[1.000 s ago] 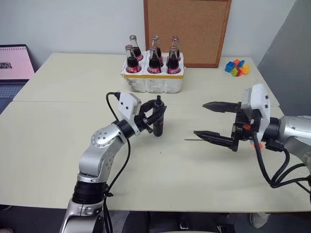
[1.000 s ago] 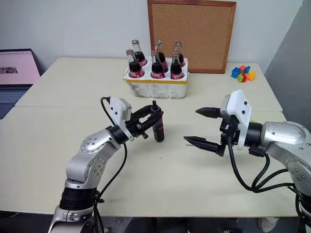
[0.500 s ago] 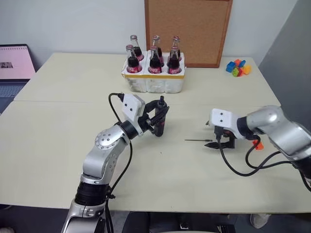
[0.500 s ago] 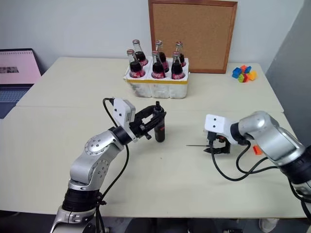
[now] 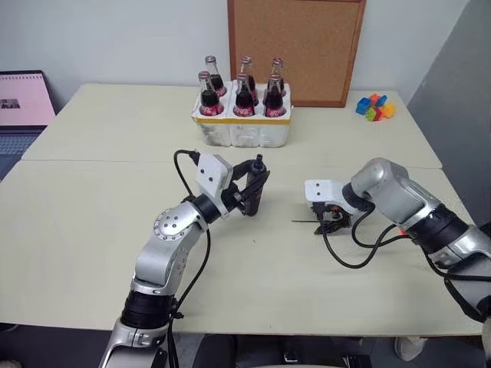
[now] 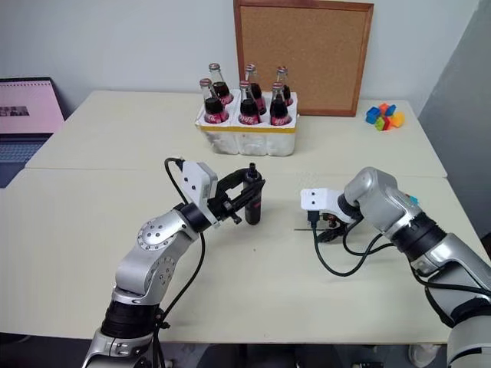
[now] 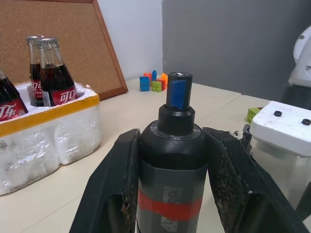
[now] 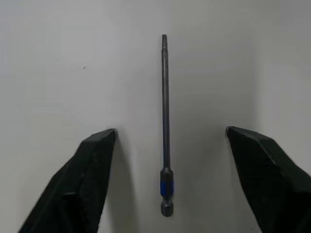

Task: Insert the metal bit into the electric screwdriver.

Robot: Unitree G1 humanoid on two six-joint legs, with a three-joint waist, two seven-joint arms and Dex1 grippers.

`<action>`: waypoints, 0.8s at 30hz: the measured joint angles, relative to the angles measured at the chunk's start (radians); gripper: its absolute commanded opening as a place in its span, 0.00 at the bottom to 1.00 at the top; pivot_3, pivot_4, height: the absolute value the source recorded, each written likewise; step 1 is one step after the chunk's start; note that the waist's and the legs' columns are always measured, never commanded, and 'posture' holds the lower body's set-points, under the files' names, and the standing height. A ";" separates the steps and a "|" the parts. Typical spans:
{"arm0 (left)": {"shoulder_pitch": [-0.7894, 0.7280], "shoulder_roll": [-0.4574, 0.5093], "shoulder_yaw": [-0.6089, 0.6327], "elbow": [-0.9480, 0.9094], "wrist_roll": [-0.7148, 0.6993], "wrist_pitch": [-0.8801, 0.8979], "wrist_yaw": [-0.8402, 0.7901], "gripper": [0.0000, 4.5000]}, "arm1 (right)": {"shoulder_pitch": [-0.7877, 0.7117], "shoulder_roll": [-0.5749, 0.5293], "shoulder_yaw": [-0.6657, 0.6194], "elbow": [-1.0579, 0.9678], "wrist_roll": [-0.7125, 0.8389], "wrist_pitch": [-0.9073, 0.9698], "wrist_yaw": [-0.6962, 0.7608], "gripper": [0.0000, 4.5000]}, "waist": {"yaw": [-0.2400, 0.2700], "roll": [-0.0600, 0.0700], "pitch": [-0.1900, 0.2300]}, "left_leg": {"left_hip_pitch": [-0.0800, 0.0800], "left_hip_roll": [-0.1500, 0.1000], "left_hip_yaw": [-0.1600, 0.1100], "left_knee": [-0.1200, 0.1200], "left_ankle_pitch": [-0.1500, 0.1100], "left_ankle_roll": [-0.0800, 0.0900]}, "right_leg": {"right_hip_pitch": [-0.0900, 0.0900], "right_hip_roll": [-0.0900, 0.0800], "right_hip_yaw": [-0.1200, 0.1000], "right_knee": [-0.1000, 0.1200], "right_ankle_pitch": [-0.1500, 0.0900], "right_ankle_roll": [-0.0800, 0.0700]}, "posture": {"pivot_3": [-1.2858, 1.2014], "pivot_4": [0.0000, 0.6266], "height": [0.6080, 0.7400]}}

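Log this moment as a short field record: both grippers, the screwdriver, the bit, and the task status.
left gripper: shut on the electric screwdriver, held above the table
right gripper: open, lowered over the metal bit, one finger on each side, not touching
metal bit: lying flat on the table, blue band near one end
task status: bit not yet grasped, not inserted
background: crate of bottles, cork board

Electric screwdriver [image 7: 171, 179]: lower body cut off by the left wrist view's bottom edge; sides covered by the left gripper [image 7: 170, 194] fingers. Metal bit [image 5: 304, 221]: far end hidden under the right gripper [image 5: 331, 223]; too thin in head views for detail.
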 measured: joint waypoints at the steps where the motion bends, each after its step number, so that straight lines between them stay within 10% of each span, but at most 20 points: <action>1: 0.002 0.000 0.000 0.004 0.003 -0.008 -0.002 0.36 | -0.001 0.004 0.000 0.004 -0.005 -0.004 0.009 0.57 | 0.000 0.000 0.000 | 0.000 0.000 0.000 0.000 0.000 0.000 | 0.000 0.000 0.000 0.000 0.000 0.000 | 0.52 0.24 1.00; 13: -0.002 0.000 -0.001 0.049 0.013 -0.066 -0.024 0.36 | -0.015 0.055 -0.024 0.077 -0.066 -0.027 0.045 0.02 | -0.002 0.000 0.000 | 0.002 0.000 0.001 0.000 0.000 0.000 | 0.001 0.000 0.000 0.001 0.003 0.000 | 0.52 0.24 1.00; 24: -0.030 0.007 0.001 0.050 -0.001 -0.033 -0.049 0.36 | 0.047 0.036 -0.149 0.061 -0.057 -0.016 0.003 0.00 | 0.000 0.000 0.000 | -0.001 0.000 0.000 0.000 0.000 0.000 | -0.001 0.000 -0.001 0.000 0.003 0.000 | 0.52 0.24 1.00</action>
